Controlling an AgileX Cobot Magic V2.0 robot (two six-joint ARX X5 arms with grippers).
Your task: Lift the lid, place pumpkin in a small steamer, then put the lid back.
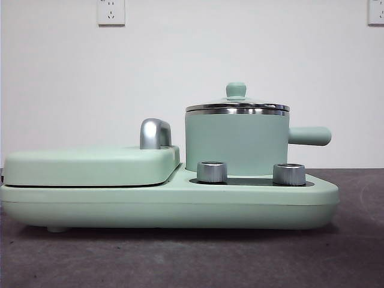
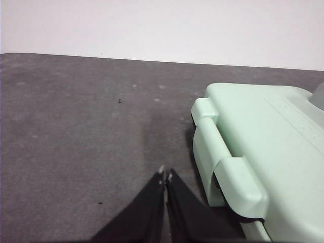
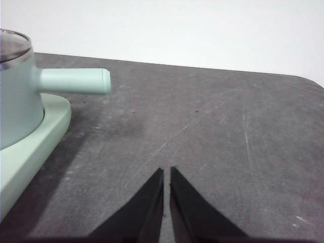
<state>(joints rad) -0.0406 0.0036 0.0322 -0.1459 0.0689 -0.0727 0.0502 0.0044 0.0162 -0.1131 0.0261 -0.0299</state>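
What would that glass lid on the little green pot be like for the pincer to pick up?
The lid looks rigid: glass disc in a steel rim, so probably fragile if dropped. Its small rounded knob seems the only hold and looks smooth, so it might slip. It sits flat on the small steamer, so it should lift straight up.

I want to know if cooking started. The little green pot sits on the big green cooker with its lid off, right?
Not quite. The small steamer does sit on the cooker base, but the lid is on it, closed. The front view shows the lid resting on the pot's rim.
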